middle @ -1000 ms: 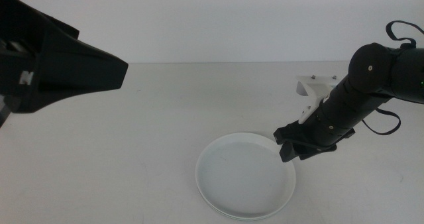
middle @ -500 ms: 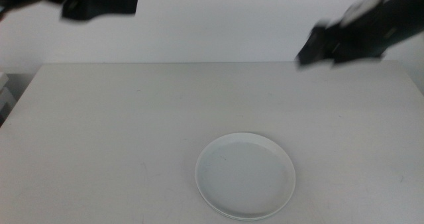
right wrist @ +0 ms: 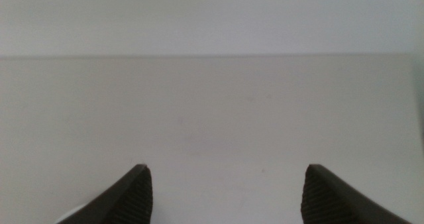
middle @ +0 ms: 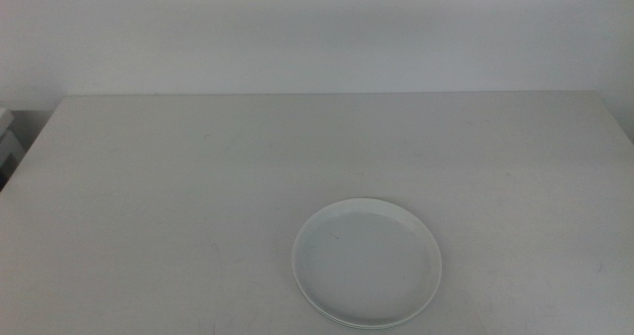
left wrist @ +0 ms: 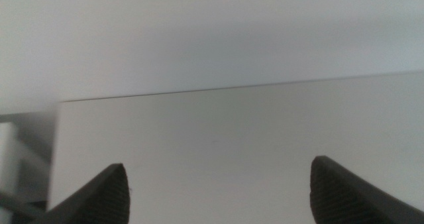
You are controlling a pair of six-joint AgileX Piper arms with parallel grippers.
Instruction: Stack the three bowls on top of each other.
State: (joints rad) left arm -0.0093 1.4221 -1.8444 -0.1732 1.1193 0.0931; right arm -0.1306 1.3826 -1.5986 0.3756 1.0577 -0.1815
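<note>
Resting near the table's (middle: pixel 149 176) front edge, right of centre, white bowl (middle: pixel 367 263) atop a stack, bare surface all round; left gripper (left wrist: pixel 218 194) and right gripper (right wrist: pixel 225 194) both spread wide, holding nothing.

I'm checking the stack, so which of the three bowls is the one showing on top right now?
The white bowl is on top, near the table's front edge. A thin second rim peeks out beneath it; no mint green or grey is visible.

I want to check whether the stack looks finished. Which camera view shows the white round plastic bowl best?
The middle view: the white round plastic bowl lies whole on the table. The right wrist view shows only a pale sliver by an end effector jaw, possibly its rim; the left wrist view shows none.
</note>
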